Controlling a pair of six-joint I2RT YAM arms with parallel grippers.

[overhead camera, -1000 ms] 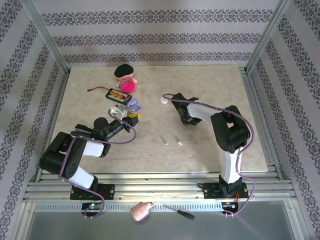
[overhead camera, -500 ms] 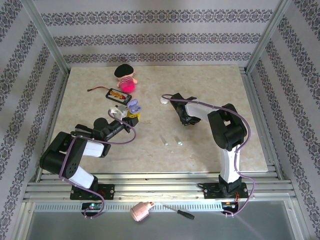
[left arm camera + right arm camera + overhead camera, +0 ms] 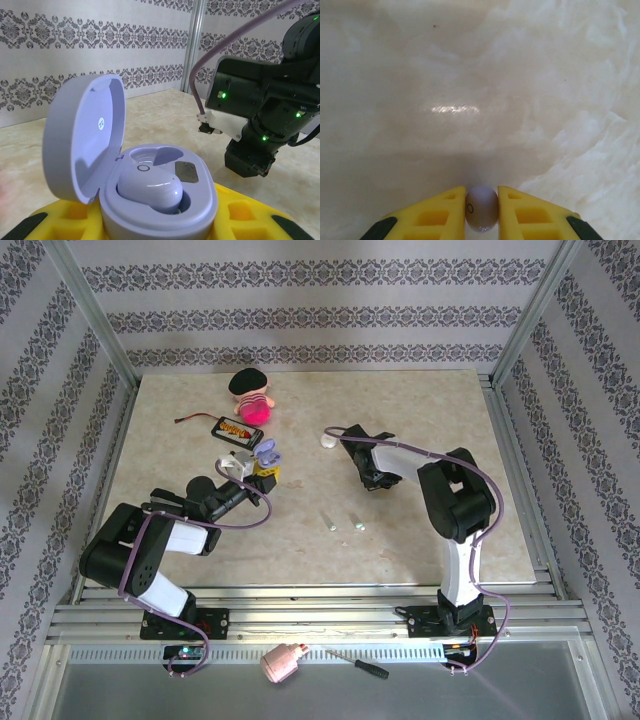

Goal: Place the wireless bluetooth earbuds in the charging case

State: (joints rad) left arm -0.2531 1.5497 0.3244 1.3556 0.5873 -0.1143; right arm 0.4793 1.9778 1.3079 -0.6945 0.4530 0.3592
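Note:
My left gripper (image 3: 262, 468) is shut on the open lilac charging case (image 3: 160, 200), its lid (image 3: 82, 135) tilted back to the left. One lilac earbud (image 3: 150, 189) sits in the case's near well; the well behind it is empty. My right gripper (image 3: 373, 483) points down at the table right of centre. In the right wrist view its yellow fingers (image 3: 440, 215) press both sides of a small pale lilac earbud (image 3: 481, 207) just above the marble surface. Two whitish stem-shaped earbuds (image 3: 328, 521) (image 3: 358, 524) lie on the table in front of the right gripper.
A white pebble-shaped case (image 3: 328, 440) lies behind the right gripper. A doll (image 3: 250, 395) and a small black box (image 3: 238, 430) sit at the back left. A pink item (image 3: 285, 662) and a screwdriver (image 3: 360, 667) lie off the table near the arm bases.
The right arm's elbow has shifted slightly to the left while its gripper stays low over the same spot. The left arm and the case have not moved.

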